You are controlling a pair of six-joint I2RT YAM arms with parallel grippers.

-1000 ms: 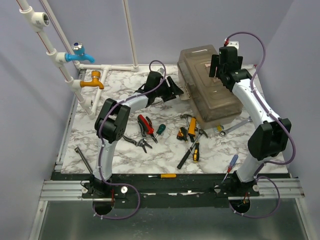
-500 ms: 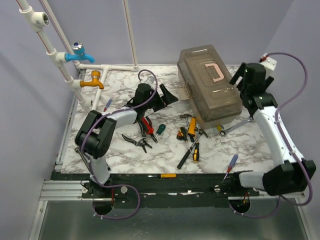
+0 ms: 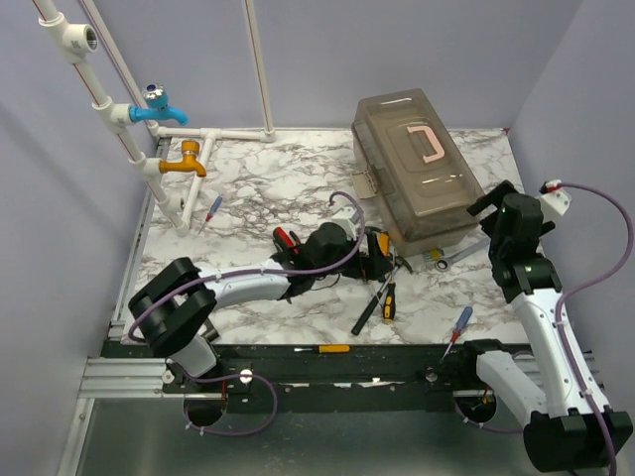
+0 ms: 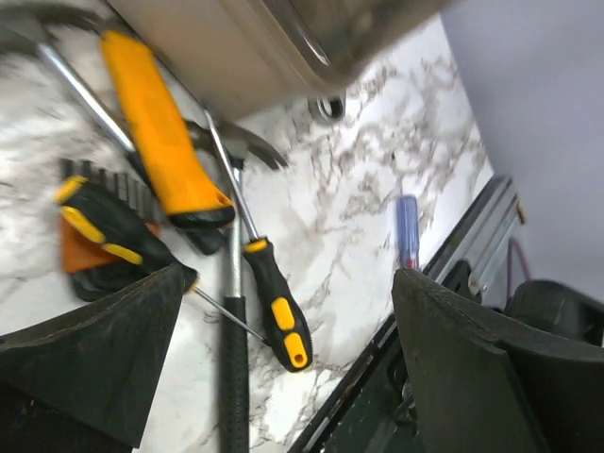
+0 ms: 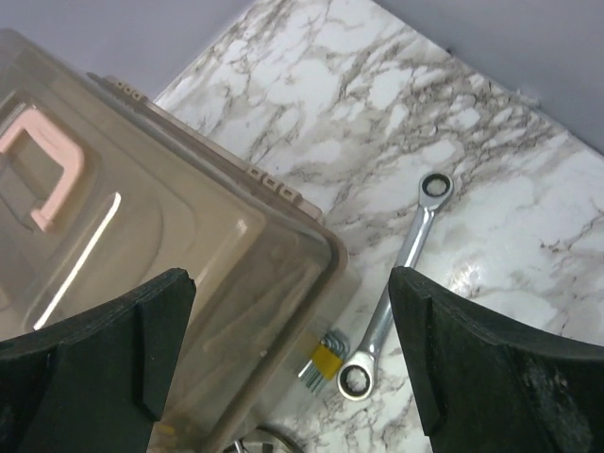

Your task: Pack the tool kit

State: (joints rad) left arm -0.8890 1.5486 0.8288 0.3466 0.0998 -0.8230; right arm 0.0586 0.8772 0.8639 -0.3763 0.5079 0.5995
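Note:
The beige-grey toolbox [image 3: 417,183] stands at the back right, its smoky lid down and pink handle [image 3: 429,144] on top. Loose tools lie in front of it: a yellow-black screwdriver [image 4: 276,307], an orange-handled tool [image 4: 160,142], a hammer shaft [image 4: 231,377], hex keys [image 5: 321,363] and a ratchet wrench [image 5: 401,283]. My left gripper [image 4: 283,368] hovers open over this pile [image 3: 382,273], holding nothing. My right gripper [image 5: 293,368] is open and empty above the toolbox's near right corner [image 5: 311,255], seen in the top view as the right gripper [image 3: 493,208].
Blue tap [image 3: 159,107] and orange tap [image 3: 187,161] on white pipes stand at the back left. Red pliers [image 3: 286,238] lie beside the left arm. A blue screwdriver [image 3: 458,323] and a yellow screwdriver [image 3: 327,348] lie near the front rail.
The left arm swung from beside the toolbox forward to the tool pile, its jaws opening. The right arm left the toolbox lid and drew back to the right, baring the pink handle.

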